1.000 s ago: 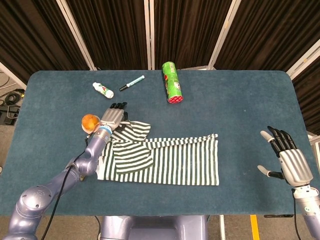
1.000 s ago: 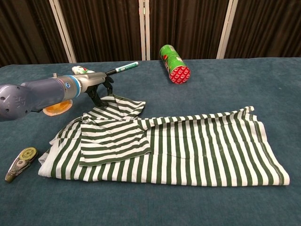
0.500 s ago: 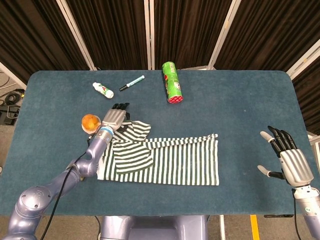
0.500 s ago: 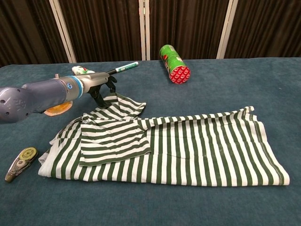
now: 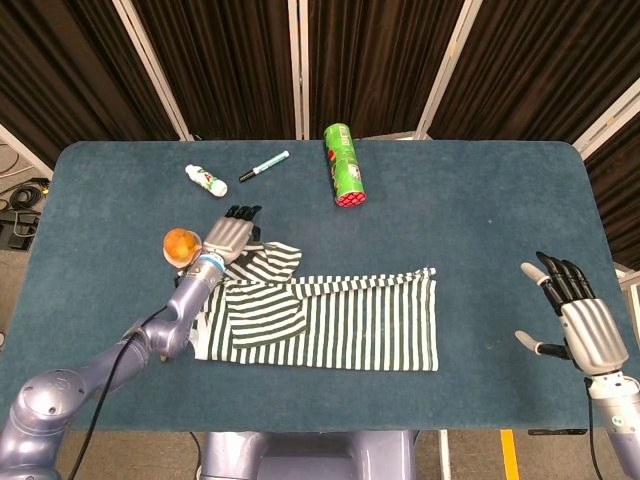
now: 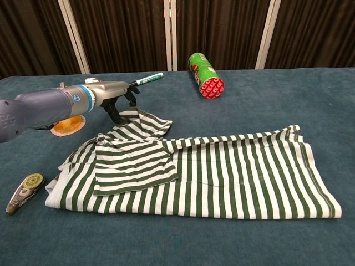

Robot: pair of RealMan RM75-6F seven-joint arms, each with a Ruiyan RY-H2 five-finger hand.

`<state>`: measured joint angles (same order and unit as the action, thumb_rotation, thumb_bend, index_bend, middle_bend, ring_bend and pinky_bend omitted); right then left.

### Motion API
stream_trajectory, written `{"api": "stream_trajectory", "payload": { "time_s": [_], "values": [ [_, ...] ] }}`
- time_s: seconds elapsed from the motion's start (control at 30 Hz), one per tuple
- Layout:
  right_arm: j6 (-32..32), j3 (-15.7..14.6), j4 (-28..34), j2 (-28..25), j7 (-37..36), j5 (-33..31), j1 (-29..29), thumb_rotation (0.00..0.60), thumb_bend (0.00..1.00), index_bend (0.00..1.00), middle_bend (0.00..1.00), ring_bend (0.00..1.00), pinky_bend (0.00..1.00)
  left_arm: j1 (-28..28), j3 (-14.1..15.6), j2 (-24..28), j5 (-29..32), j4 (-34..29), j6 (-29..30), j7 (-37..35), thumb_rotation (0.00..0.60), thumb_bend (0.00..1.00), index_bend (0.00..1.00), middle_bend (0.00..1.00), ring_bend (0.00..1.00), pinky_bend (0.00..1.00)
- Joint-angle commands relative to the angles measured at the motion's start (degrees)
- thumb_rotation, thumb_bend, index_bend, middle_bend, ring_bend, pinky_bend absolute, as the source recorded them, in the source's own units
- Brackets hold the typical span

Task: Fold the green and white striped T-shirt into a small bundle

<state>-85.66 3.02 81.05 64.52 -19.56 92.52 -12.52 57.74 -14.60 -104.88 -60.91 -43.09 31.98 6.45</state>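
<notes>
The green and white striped T-shirt [image 6: 211, 172] is spread flat near the front middle of the blue table [image 5: 480, 200], partly folded, with a sleeve turned over its left part. Its upper left corner is pinched by the left hand [image 5: 228, 236], fingers curled down onto the cloth. The right hand [image 5: 578, 318] is held open and empty, fingers spread, well apart at the table's right edge. No writing can be read on the green can [image 5: 344, 165], marker [image 5: 264, 165], small bottle [image 5: 205, 180] or tape dispenser [image 6: 25, 191].
</notes>
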Motion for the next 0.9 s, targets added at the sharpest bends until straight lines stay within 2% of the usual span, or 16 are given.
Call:
{"api": "stream_trajectory", "payload": {
  "time_s": [0.03, 0.57, 0.9],
  "values": [
    [-0.2, 0.0, 0.1, -0.1, 0.0, 0.2, 0.1, 0.600, 0.00, 0.17, 0.00, 0.00, 0.00, -1.2, 1.2, 3.3, -1.4, -4.8, 2.3, 2.0, 0.600, 0.45, 0.72, 0.00, 0.00, 0.00],
    [-1.2, -0.1, 1.0, -0.5, -0.3, 1.3, 0.3, 0.600, 0.00, 0.17, 0.00, 0.00, 0.00, -6.4, 7.4, 18.7, -5.4, -29.9, 9.4, 10.8, 0.600, 0.45, 0.72, 0.00, 0.00, 0.00],
    [-1.8, -0.1, 1.3, -0.5, 0.0, 1.9, 0.4, 0.600, 0.00, 0.16, 0.00, 0.00, 0.00, -8.1, 10.0, 23.5, -9.4, -38.0, 12.0, 11.4, 0.600, 0.45, 0.72, 0.00, 0.00, 0.00]
  ]
}}
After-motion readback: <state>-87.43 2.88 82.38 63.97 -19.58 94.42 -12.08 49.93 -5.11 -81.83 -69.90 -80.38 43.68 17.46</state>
